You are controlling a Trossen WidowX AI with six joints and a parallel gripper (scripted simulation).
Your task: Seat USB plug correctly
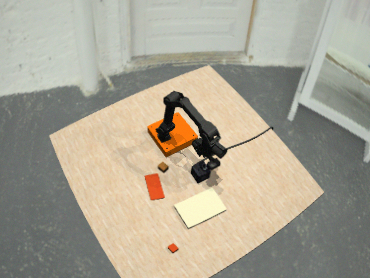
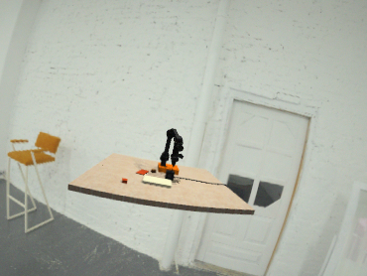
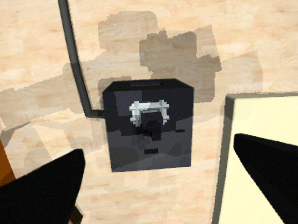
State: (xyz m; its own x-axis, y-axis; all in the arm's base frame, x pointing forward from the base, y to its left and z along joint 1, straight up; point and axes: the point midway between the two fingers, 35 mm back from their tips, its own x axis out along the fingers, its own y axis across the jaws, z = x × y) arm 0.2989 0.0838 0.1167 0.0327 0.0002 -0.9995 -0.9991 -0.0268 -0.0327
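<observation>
So the hand (image 3: pixel 155 175) hangs right over the power cube (image 3: pixel 148 125), fingers spread wide apart with nothing between them. The silvery USB plug (image 3: pixel 149 114) sits in the socket on the cube's top face, toward 12 o'clock. A dark cable (image 3: pixel 72 55) leaves the cube at 9 o'clock and runs up to 12. A cream pad (image 3: pixel 260 117) lies on the tabletop (image 3: pixel 40 65) at 3 o'clock, just beside the cube.

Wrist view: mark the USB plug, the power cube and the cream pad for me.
USB plug (image 3: pixel 149 116), wrist view, its silver metal shell.
power cube (image 3: pixel 120 150), wrist view, bare left part of its top face.
cream pad (image 3: pixel 260 117), wrist view, its upper surface.
</observation>
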